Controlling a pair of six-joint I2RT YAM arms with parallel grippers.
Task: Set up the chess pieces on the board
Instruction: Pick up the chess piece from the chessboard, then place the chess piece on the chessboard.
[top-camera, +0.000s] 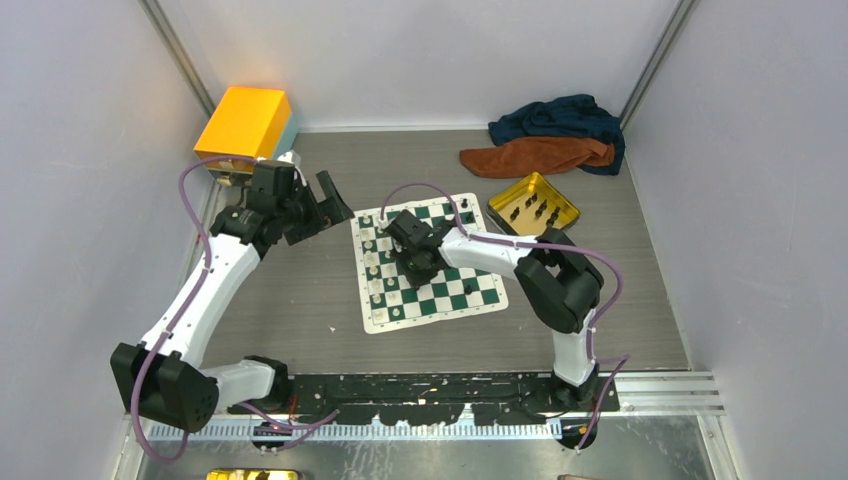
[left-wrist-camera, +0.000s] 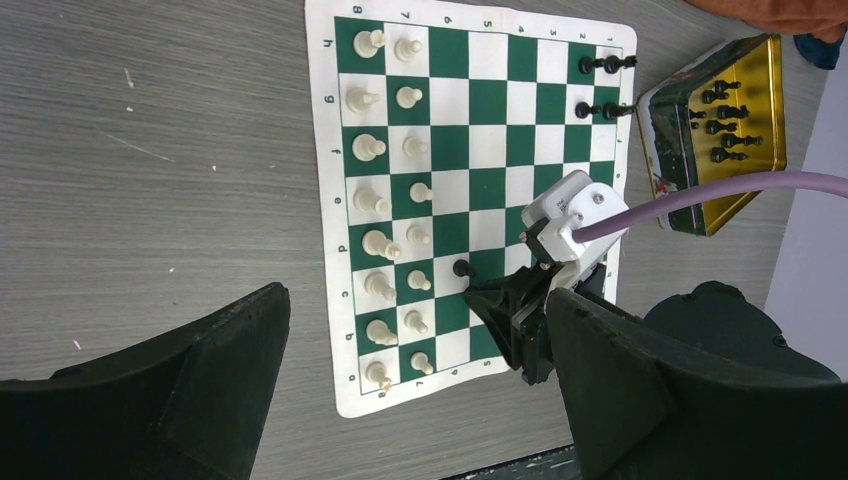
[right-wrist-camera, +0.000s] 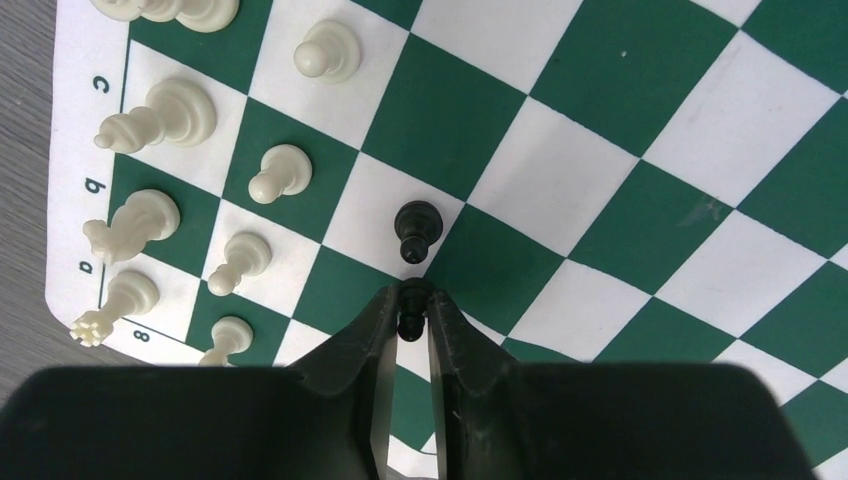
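The green-and-white board (top-camera: 482, 291) lies in the middle of the table. Cream-white chess pieces (left-wrist-camera: 390, 200) fill its two left columns, and a few black ones (left-wrist-camera: 604, 66) stand at its far right edge. My right gripper (right-wrist-camera: 413, 300) is low over the board, shut on a small black pawn (right-wrist-camera: 411, 312) pinched between its fingertips. Another black pawn (right-wrist-camera: 417, 228) stands on a white square just ahead of it. My left gripper (left-wrist-camera: 420, 400) hangs wide open above the bare table left of the board (left-wrist-camera: 490, 100), holding nothing.
A shallow gold tin (top-camera: 515, 192) with several black pieces sits right of the board. An orange box (top-camera: 245, 122) stands at the back left. Blue and orange cloths (top-camera: 545, 140) lie at the back right.
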